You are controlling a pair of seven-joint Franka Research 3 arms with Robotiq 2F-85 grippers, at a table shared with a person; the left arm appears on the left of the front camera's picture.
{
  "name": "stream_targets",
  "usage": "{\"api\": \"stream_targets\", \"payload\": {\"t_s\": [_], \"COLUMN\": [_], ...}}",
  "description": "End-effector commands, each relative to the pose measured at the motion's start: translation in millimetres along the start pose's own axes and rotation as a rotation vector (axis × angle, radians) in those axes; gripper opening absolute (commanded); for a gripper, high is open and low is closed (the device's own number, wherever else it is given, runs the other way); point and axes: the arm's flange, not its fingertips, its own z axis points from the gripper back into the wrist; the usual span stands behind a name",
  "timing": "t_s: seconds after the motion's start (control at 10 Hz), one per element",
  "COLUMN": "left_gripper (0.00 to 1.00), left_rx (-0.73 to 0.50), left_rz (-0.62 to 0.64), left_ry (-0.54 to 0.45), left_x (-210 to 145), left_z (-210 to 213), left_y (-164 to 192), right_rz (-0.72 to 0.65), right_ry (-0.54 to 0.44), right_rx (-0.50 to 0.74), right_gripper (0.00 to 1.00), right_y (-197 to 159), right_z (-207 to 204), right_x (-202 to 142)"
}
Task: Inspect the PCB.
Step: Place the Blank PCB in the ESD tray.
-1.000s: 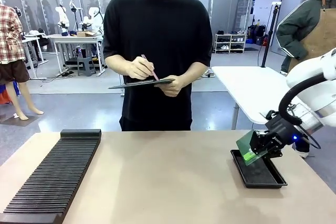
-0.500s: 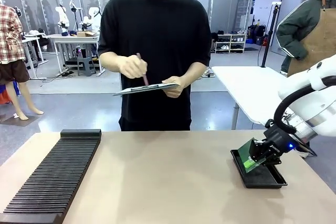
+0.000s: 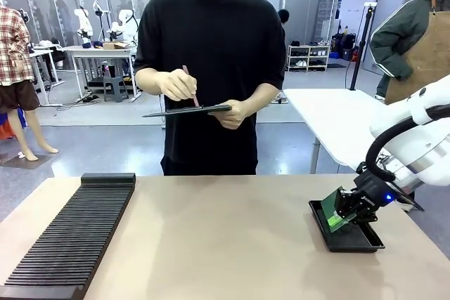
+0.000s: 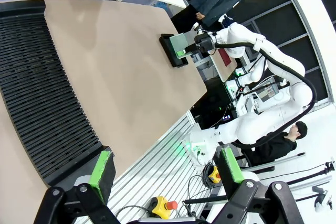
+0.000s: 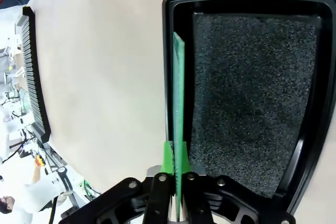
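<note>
Bright even indoor light, soft shadows, sharp focus, wrist views edge-warped

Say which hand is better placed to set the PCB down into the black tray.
The right hand: it grips the PCB edge-on, directly over the tray. The left hand hangs open near the slotted rack.

Matt beige table; black plastic tray lined with rough speckled foam.

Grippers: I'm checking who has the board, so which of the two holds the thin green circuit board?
The right gripper does: its jaws pinch the thin green circuit board on edge over the shallow black tray. The left gripper is open, holding nothing.
</note>
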Motion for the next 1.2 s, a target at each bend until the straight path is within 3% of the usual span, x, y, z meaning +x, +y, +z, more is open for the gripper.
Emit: {"api": "stream_targets", "payload": {"t_s": [0.0, 0.1, 0.2, 0.3, 0.5, 0.8, 1.1], "left_gripper": [1.00, 1.00, 1.00, 1.00, 1.00, 1.00, 1.00], "left_rx": [0.011, 0.011, 0.011, 0.011, 0.011, 0.011, 0.011], "left_rz": [0.007, 0.007, 0.007, 0.007, 0.007, 0.007, 0.007], "left_ry": [0.011, 0.011, 0.011, 0.011, 0.011, 0.011, 0.011], "left_x": [-0.9, -0.9, -0.9, -0.9, -0.9, -0.9, -0.9], "left_z": [-0.5, -0.5, -0.5, -0.5, -0.5, -0.5, -0.5], "left_y": [-1.1, -1.1, -1.1, -1.1, -1.1, -1.1, -1.1], "right_rz": [-0.040, -0.040, -0.032, -0.038, -0.036, -0.037, -0.055], "right_ry": [-0.014, -0.029, -0.046, -0.055, -0.081, -0.143, -0.171], "right_rx": [-0.014, -0.010, -0.023, -0.034, -0.071, -0.176, -0.241], "right_gripper": [0.24, 0.47, 0.57, 0.80, 1.00, 0.96, 1.00], "right_y": [0.4, 1.8, 3.5, 3.4, 13.3, 32.2, 46.8], "right_z": [-5.8, -3.8, -3.9, -7.7, -2.0, 7.6, 27.3], "right_x": [2.2, 1.5, -0.6, -2.3, -12.3, -22.5, -30.0]}}
